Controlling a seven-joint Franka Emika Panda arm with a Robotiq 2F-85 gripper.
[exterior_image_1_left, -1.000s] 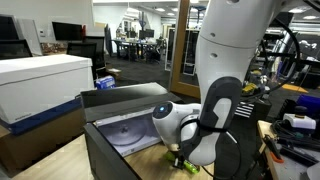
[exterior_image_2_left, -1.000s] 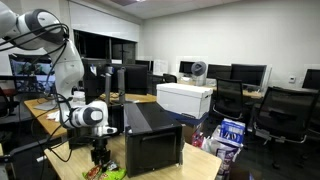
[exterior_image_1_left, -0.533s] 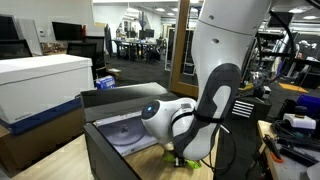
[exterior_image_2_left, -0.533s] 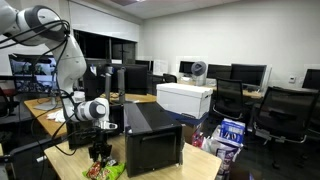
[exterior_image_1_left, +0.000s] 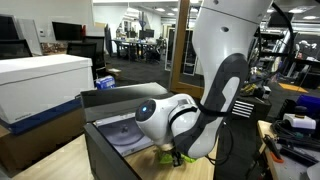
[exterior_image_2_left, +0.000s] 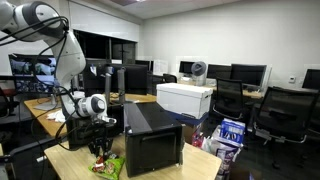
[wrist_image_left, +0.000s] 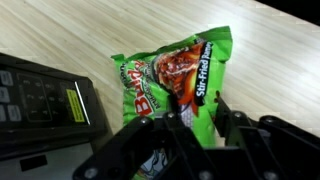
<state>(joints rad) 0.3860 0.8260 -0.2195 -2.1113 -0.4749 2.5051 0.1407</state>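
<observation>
A green snack bag with red and white print (wrist_image_left: 170, 70) lies on the light wooden table (wrist_image_left: 270, 60). My gripper (wrist_image_left: 197, 112) is right over it, and its two black fingers are closing on the bag but still partly open. In both exterior views the gripper (exterior_image_2_left: 100, 150) hangs low over the table beside a black box, with the green bag (exterior_image_2_left: 108, 166) at its tips; in the first the bag (exterior_image_1_left: 168, 157) shows only as a small green patch under the wrist.
A black device with a keypad and a yellow label (wrist_image_left: 40, 100) lies beside the bag. A large black open box (exterior_image_2_left: 150, 135) (exterior_image_1_left: 120, 130) stands close to the gripper. A white box (exterior_image_2_left: 185, 98) (exterior_image_1_left: 40, 85) sits behind it. Monitors and office chairs stand around.
The wrist has swung a little toward the black box, and the green bag has shifted with it and sits slightly higher at the fingertips.
</observation>
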